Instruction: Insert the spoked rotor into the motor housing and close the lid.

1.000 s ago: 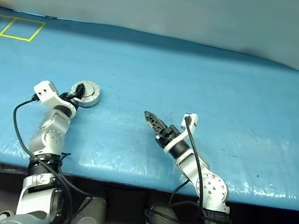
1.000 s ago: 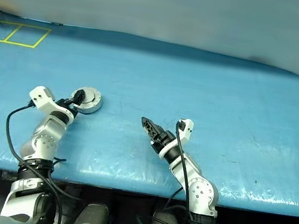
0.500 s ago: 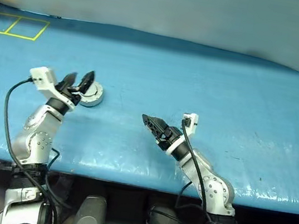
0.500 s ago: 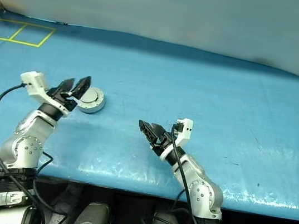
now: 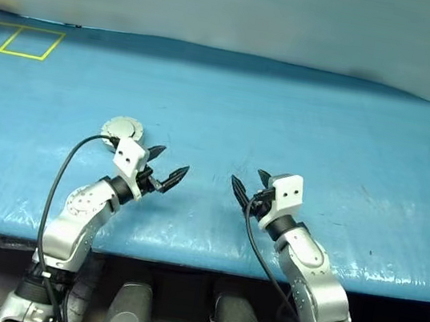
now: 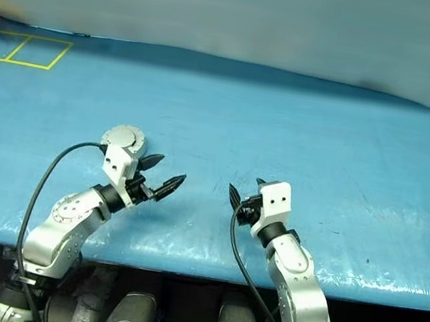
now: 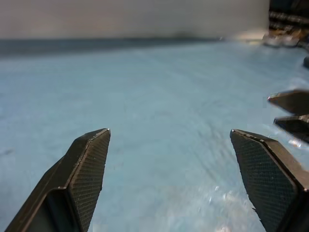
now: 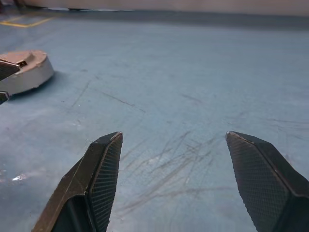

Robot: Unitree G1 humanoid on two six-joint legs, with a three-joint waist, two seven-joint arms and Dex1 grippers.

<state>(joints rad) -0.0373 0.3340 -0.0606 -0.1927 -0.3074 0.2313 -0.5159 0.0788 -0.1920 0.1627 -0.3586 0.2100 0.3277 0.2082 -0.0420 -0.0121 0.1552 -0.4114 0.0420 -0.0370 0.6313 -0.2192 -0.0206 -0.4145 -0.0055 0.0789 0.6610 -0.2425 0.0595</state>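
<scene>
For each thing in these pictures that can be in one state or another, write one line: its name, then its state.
Motor housing: closed, lid on top, resting flat on the blue table, not held.
Lid: shut down on the housing.
Left gripper: open, empty, hovering beside the housing without touching it.
Right gripper: open, empty, over bare table.
</scene>
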